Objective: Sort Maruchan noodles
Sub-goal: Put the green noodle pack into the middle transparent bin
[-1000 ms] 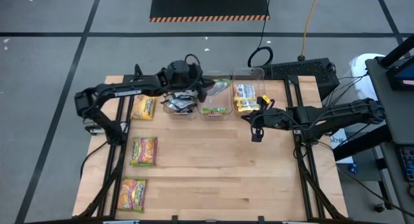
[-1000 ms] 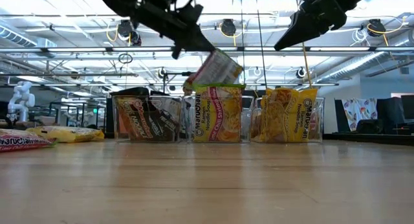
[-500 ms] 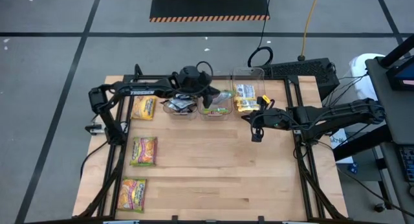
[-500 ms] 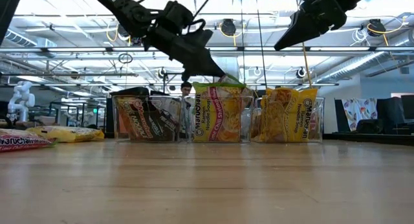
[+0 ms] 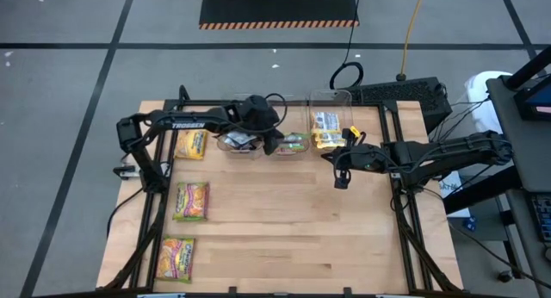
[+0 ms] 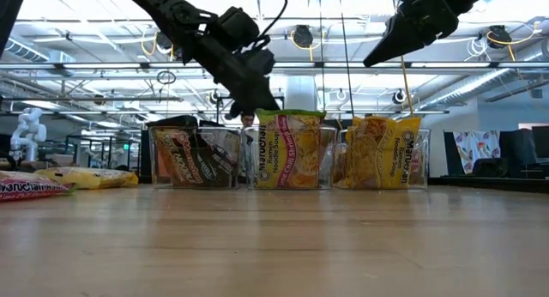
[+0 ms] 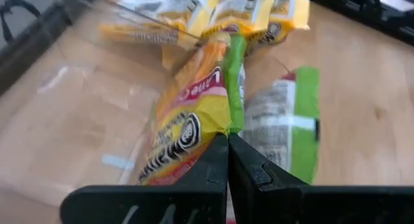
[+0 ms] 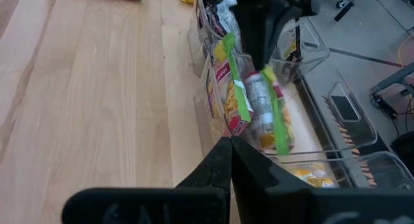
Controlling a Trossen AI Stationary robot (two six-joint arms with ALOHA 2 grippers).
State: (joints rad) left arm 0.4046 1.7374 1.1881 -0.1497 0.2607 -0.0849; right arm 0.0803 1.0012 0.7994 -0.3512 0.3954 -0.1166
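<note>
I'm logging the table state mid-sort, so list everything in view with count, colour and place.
Clear bins: three, in a row at the table's far edge.
Black-and-red packets: count unclear, in the left bin.
Yellow-pink-and-green packets: at least two, in the middle bin.
Yellow packets: several, in the right bin.
Loose packets: three, yellow one far, two yellow-pink-and-green nearer, along the table's left side.
Left gripper: shut, over the middle bin.
Right gripper: shut, empty, raised near the right bin.
</note>
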